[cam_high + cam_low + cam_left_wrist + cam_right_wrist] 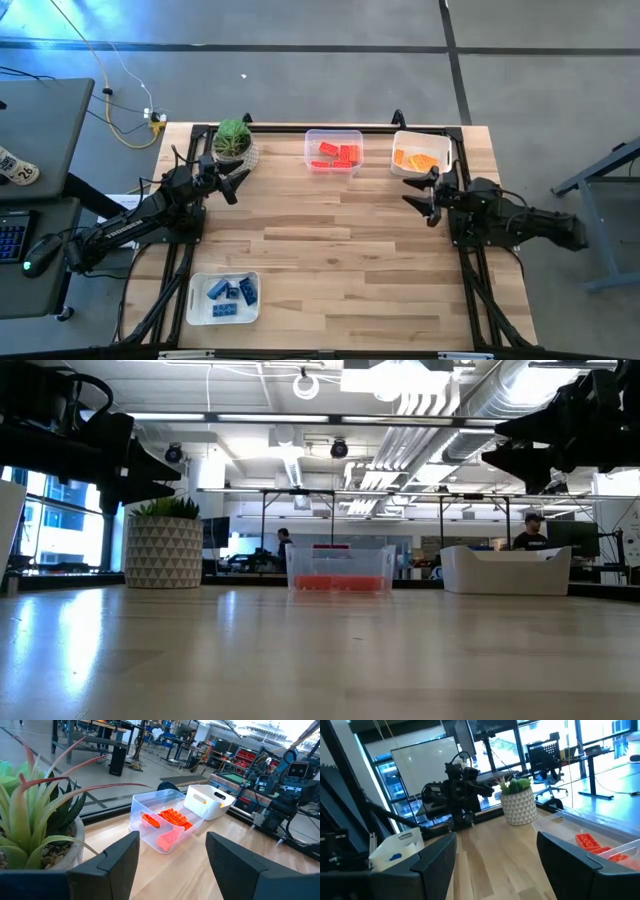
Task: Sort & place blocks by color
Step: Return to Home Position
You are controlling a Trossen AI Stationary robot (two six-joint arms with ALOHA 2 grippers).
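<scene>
Red blocks (336, 152) lie in a clear tray (312, 140) at the far middle. Orange blocks (420, 159) lie in a white tray (447, 150) at the far right. Blue blocks (231, 292) lie in a white tray (196, 300) at the near left. My left gripper (238, 186) hovers above the table's left side near the plant, open, with nothing between its fingers (120, 855). My right gripper (412, 192) hovers at the right side, just near of the orange tray. It is open too, with nothing between its fingers (437, 855).
A potted plant (233, 140) in a patterned white pot stands at the far left corner, close beside my left gripper. Bare wooden tabletop (340, 250) spreads between the arms. A side desk with a keyboard and mouse (30, 250) stands off the table's left.
</scene>
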